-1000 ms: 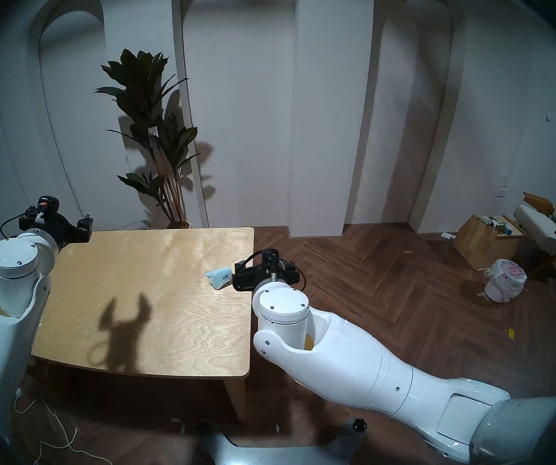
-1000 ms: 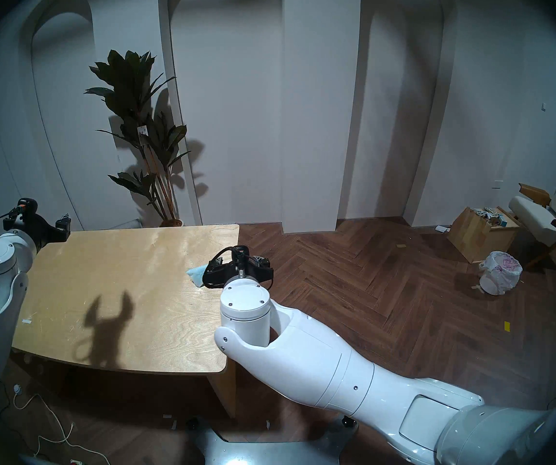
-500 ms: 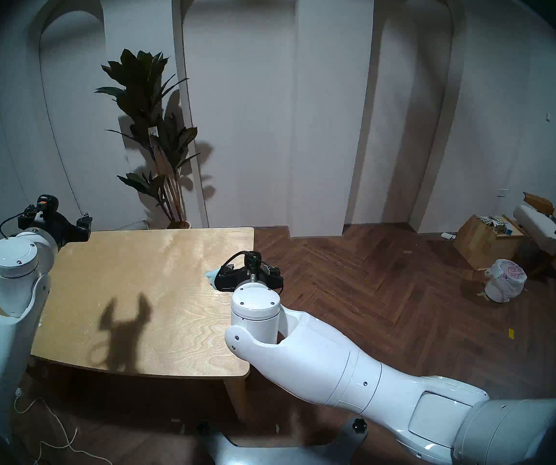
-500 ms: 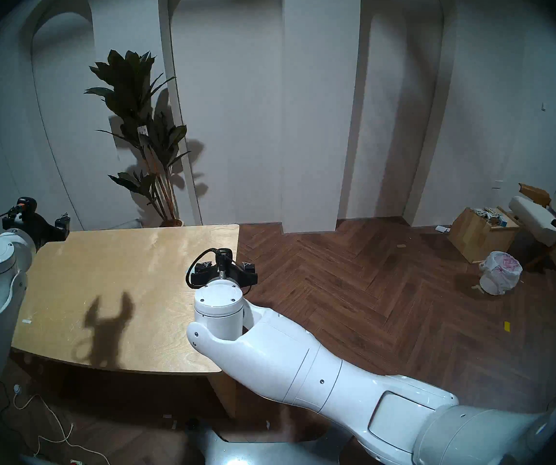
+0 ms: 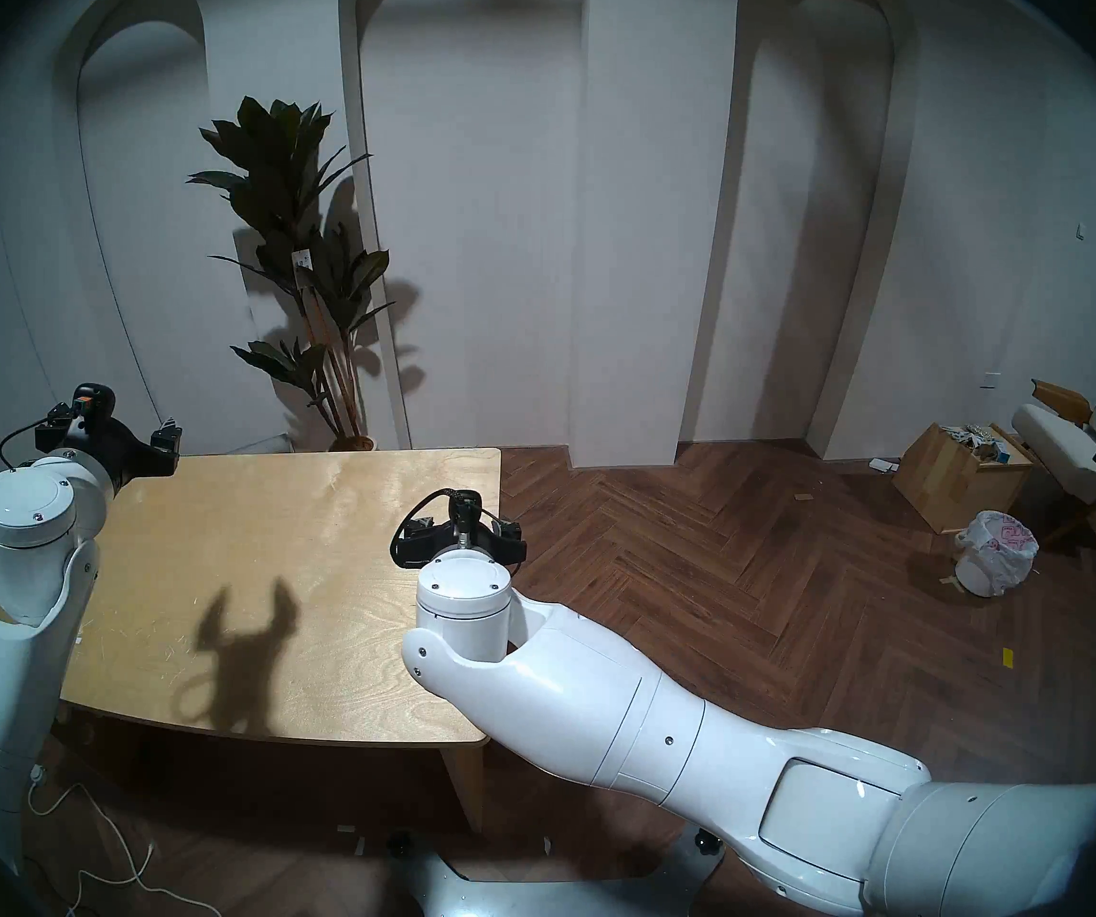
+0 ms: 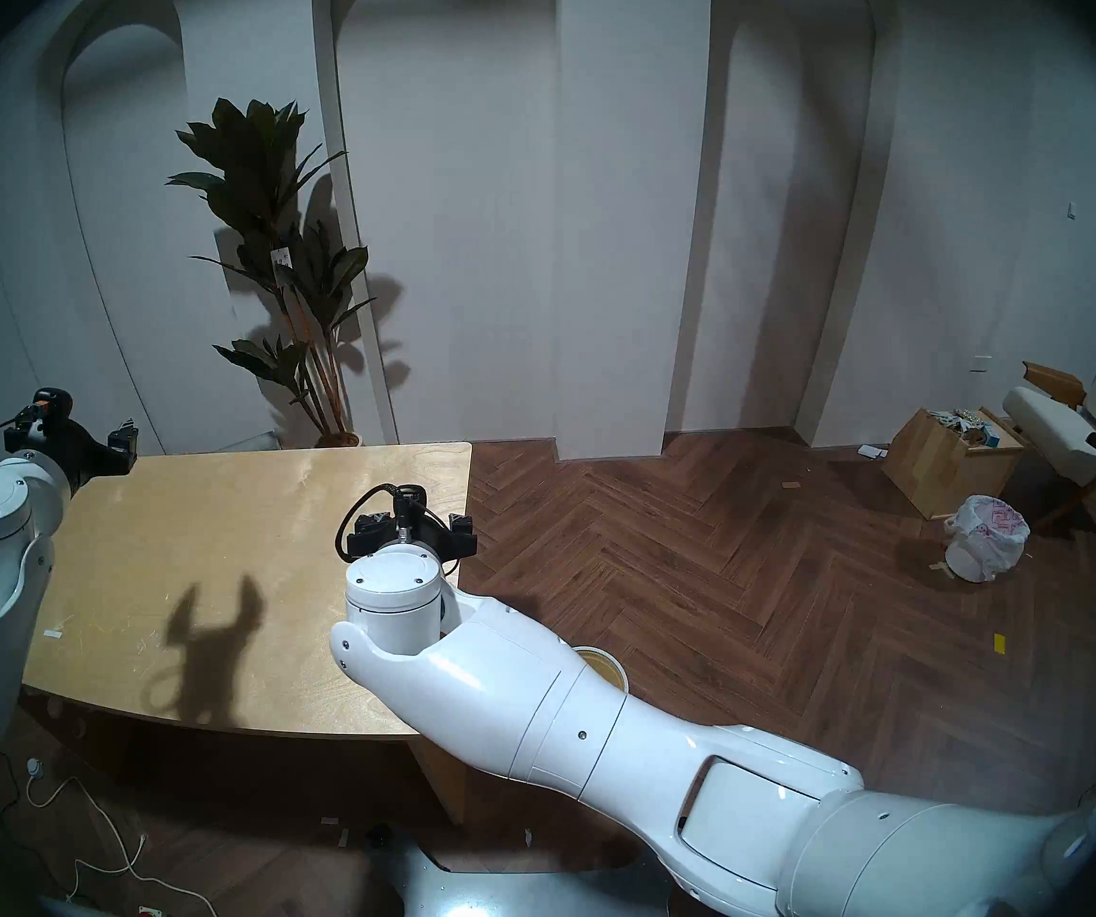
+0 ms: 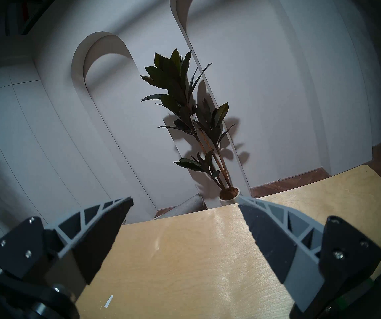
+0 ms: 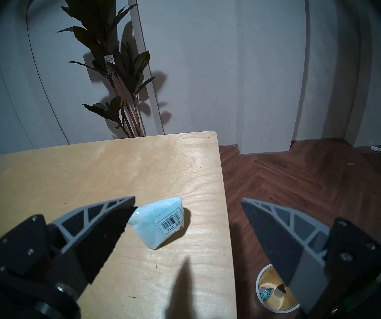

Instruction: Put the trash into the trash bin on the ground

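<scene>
A pale blue barcoded packet (image 8: 162, 221) lies on the wooden table (image 8: 93, 173) near its right edge. My right gripper (image 8: 188, 202) hovers over it, open, the left finger (image 8: 106, 221) just beside the packet and not touching it. In the head views the right gripper (image 5: 462, 532) hides the packet. The round cream trash bin (image 8: 274, 295) stands on the floor right of the table, with a teal scrap inside; its rim (image 6: 606, 664) peeks out behind my right forearm. My left gripper (image 7: 185, 200) stays open and empty at the table's far left corner (image 5: 115, 432).
A potted plant (image 5: 314, 267) stands behind the table. Far right on the floor are a white bin with a pink-printed bag (image 5: 995, 552), a wooden box (image 5: 959, 479) and a chair (image 5: 1088, 446). Cables (image 5: 89, 829) lie by my base.
My right arm has swung left from beside the table to over its right edge, covering the packet in the head views and uncovering the bin's rim. The left arm has not moved.
</scene>
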Robot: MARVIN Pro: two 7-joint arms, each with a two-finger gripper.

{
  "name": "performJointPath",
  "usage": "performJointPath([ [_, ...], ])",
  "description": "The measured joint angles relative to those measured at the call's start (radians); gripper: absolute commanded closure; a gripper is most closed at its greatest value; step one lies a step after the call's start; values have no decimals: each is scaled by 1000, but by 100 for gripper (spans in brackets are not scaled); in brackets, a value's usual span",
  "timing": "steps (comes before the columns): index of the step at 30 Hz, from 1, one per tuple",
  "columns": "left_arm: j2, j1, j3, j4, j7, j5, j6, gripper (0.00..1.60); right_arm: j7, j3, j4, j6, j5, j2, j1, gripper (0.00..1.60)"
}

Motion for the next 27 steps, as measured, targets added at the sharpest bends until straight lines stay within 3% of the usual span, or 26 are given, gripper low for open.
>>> performJointPath([
  [27,0,0,-1,-1,-2,1,0,0,90,-23,278,-78,2,-134,48,0],
])
